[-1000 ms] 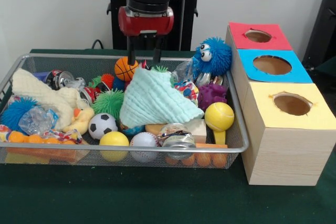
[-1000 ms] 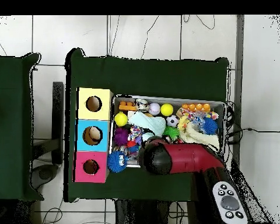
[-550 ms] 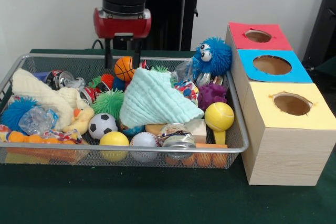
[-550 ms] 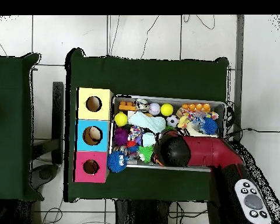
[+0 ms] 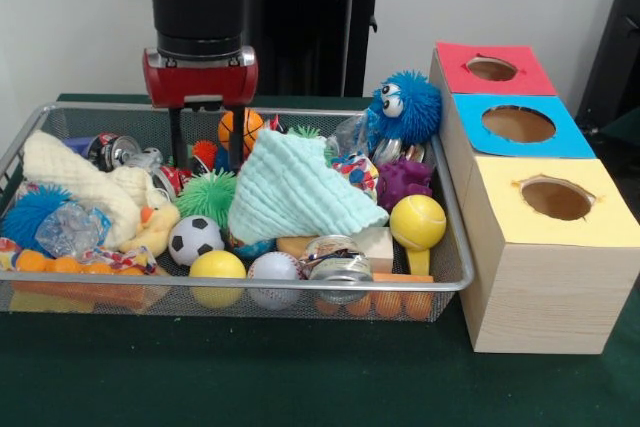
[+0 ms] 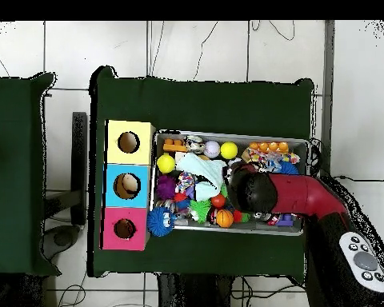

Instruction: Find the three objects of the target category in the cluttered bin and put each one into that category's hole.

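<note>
**Q:** Fingers [image 5: 176, 142] first: how do they stand?

**A:** Two thin black ones hang straight down from the red gripper [image 5: 206, 150], spread apart with an open gap between them and nothing held in it. Their tips reach into the far part of the bin [image 5: 455, 282], down among the clutter.

**Q:** What lies right around the tips?

**A:** A small basketball [image 5: 241, 127] sits just behind the right-hand finger in the front view, a green spiky ball [image 5: 208, 193] lies just below and in front, and a drink can [image 5: 112, 150] lies off to the side by the far wall. A pale mint cloth [image 5: 295, 190] is heaped beside the green ball, over the middle of the bin.

**Q:** And the arm above?

**A:** It comes down as a black and red column in the front view. From overhead the arm [image 6: 307, 196] covers much of the bin's middle, and the gripper itself is hidden under it.

**Q:** Any plush animals in sight?

**A:** I cannot pick out a bear or tiger. A yellow plush duck [image 5: 154, 230] lies near the white cloth [image 5: 75, 187], a purple knobbly ball [image 5: 402, 182] sits near the boxes, and a blue spiky ball with googly eyes [image 5: 404, 108] perches on the bin's corner.

**Q:** Where is the red-topped hole [image 5: 491, 68]?

**A:** On the farthest of the three wooden boxes beside the bin, behind the blue-topped hole [image 5: 518, 124] and the yellow-topped hole [image 5: 556, 198], well apart from the gripper.
</note>
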You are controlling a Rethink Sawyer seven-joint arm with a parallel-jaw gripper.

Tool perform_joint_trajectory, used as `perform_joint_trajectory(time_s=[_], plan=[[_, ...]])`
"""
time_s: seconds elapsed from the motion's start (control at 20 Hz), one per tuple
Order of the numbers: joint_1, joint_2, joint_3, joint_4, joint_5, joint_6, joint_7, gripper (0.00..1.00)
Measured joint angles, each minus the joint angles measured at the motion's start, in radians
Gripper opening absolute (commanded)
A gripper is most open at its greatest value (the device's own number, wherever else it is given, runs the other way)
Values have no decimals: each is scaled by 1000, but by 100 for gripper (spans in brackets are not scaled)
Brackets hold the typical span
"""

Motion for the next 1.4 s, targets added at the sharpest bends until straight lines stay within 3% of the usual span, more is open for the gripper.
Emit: perform_joint_trajectory(time_s=[0.2, 0.75, 1.4], plan=[[-14, 24, 31, -21, -31, -5, 0, 100], [-95, 141, 92, -82, -237, -103, 0, 100], [-129, 184, 105, -128, -319, -117, 0, 100]])
